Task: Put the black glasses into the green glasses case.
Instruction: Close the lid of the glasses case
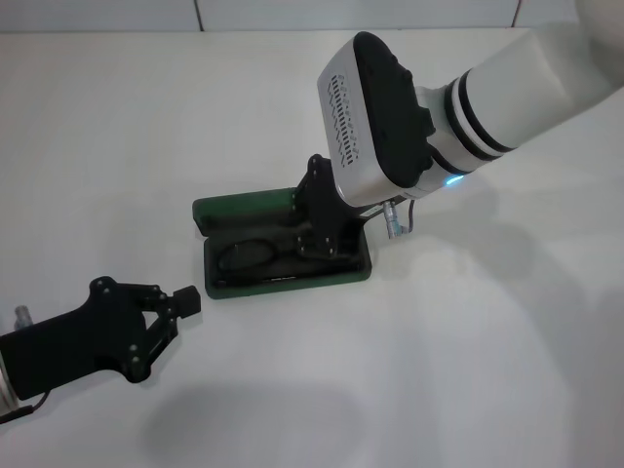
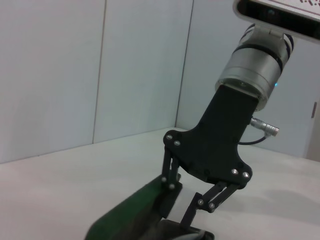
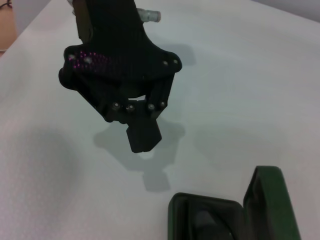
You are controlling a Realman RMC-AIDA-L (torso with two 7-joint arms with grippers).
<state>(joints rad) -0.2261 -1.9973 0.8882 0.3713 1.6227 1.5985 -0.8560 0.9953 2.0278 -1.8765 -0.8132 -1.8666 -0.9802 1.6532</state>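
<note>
While right pincer (image 1: 327,234) opens slightly over black glasses (image 1: 255,255) in green glasses case (image 1: 219,210); left pincer (image 1: 185,302) pinched closed | we judge frames light, fragile; hold at bridge.

The black glasses (image 1: 255,255) lie inside the open green glasses case (image 1: 219,209) (lid raised).

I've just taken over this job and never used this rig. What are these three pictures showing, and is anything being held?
This is a two-armed robot at a white table. The head view looks down from its head. The open green glasses case lies in the middle, with the black glasses inside it. The right gripper reaches down into the case; it is not gripping the glasses. The left gripper sits beside the case, shut and holding nothing. The other two pictures come from wrist cameras: the left wrist view shows the right gripper over the case, and the right wrist view shows the left gripper beyond the case.
</note>
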